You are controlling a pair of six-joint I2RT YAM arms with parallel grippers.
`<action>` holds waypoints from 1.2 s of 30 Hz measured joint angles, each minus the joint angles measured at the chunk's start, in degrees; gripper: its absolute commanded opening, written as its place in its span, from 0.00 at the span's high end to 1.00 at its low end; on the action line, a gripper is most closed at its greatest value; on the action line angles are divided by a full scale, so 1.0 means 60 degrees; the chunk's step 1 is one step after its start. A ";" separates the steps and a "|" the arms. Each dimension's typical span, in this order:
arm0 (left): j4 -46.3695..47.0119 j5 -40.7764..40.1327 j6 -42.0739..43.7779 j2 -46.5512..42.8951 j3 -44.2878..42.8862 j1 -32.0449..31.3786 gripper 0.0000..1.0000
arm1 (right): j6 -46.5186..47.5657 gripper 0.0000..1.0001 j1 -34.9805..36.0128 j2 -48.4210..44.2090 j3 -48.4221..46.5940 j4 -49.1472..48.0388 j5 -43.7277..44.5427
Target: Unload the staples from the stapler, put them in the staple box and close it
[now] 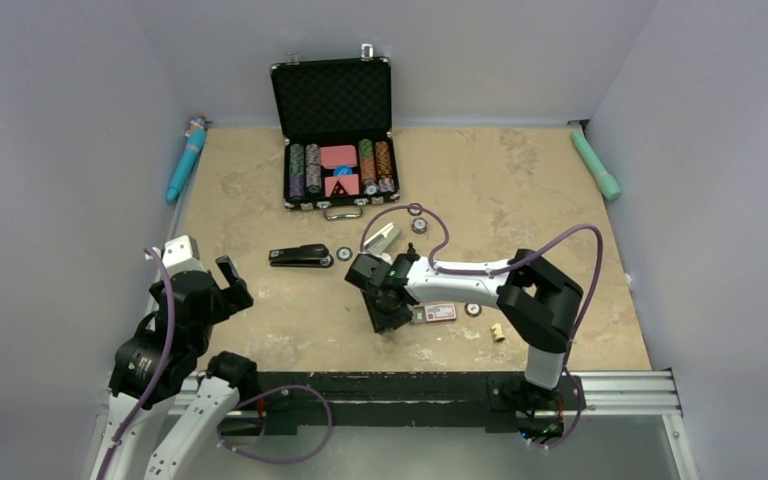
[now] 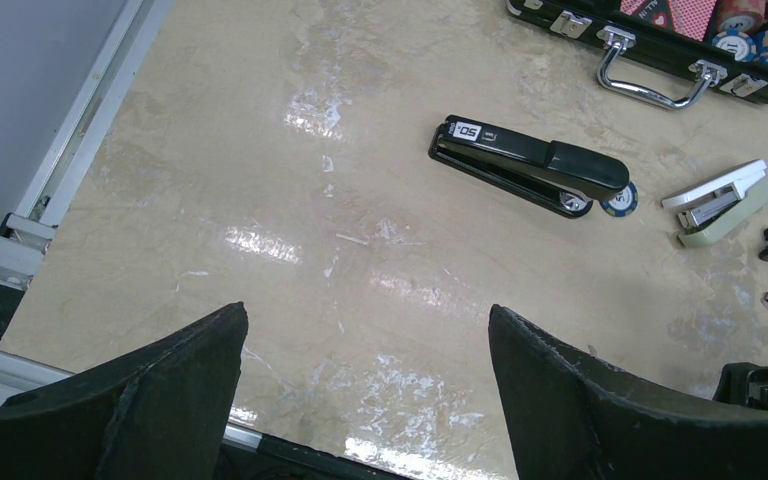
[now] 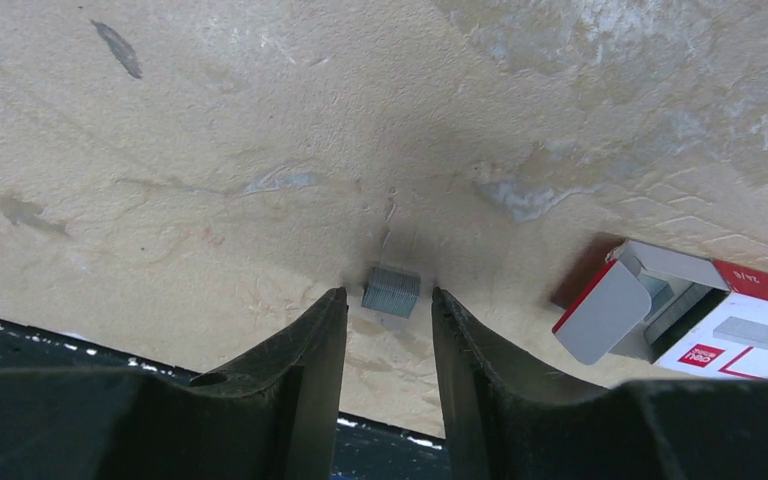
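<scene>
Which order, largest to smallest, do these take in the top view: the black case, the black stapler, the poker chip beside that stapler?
1. black case
2. black stapler
3. poker chip
No two look alike, so the order is sure.

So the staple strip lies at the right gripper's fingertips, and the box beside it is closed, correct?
No, the box is open, its flap folded out; the right wrist view shows it. The staple strip does lie at the fingertips of the right gripper.
</scene>
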State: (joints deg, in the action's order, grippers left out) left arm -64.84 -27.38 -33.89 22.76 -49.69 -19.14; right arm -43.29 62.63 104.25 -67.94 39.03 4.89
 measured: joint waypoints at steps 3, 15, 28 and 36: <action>0.0000 0.0000 0.0000 0.0000 0.0000 0.0000 0.07 | 0.0004 0.61 0.0000 0.0168 0.0000 -0.0040 0.0004; 0.0000 0.0000 0.0000 0.0000 0.0000 0.0000 0.07 | 0.0062 0.75 0.0000 0.0280 -0.0120 0.0026 0.0022; 0.0000 0.0000 0.0000 -0.0004 0.0000 0.0000 0.07 | 0.0262 0.95 0.0000 0.0568 -0.0754 0.0561 0.0095; 0.0004 0.0011 0.0000 0.0000 0.0000 0.0000 0.07 | 0.0317 0.97 0.0000 0.0484 -0.1494 0.0991 0.0270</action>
State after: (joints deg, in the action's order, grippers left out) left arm -64.82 -27.31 -33.89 22.76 -49.69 -19.14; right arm -41.39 62.63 107.15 -76.90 44.97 6.50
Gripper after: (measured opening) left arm 0.928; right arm 0.221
